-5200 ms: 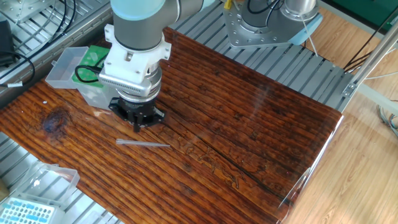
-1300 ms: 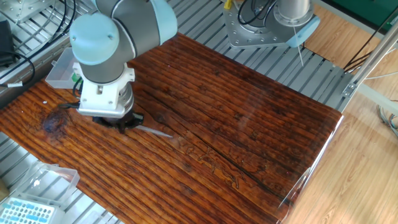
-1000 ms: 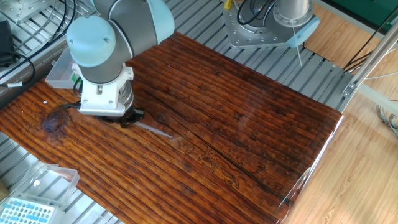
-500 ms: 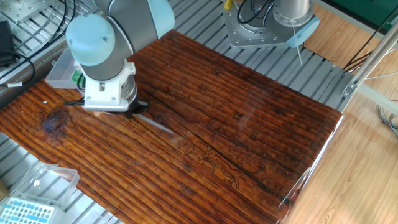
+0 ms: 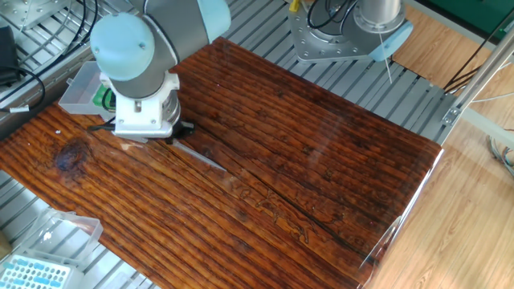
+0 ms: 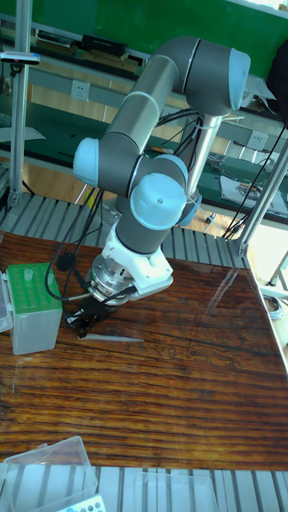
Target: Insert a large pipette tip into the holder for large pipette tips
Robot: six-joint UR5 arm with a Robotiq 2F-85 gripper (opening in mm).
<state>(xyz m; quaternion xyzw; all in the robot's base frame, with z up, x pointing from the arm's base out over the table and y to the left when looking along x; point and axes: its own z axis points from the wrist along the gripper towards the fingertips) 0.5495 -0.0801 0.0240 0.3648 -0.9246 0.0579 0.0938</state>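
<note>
Large pipette tip is being held at its wide end by the jaws of the gripper, nearly flat, just above the surface, left of centre. Holder for large pipette tips is sitting at mid-left of the tall view. Tip is best being swung vertical, point down, before a green hole is being lined up.

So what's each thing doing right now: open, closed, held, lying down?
gripper: shut on the wide end of the large pipette tip.
large pipette tip: held at one end, nearly level, low over the table.
holder for large pipette tips: upright, lid open, green rack exposed.
smaller box with blue rack: lid open.
</note>
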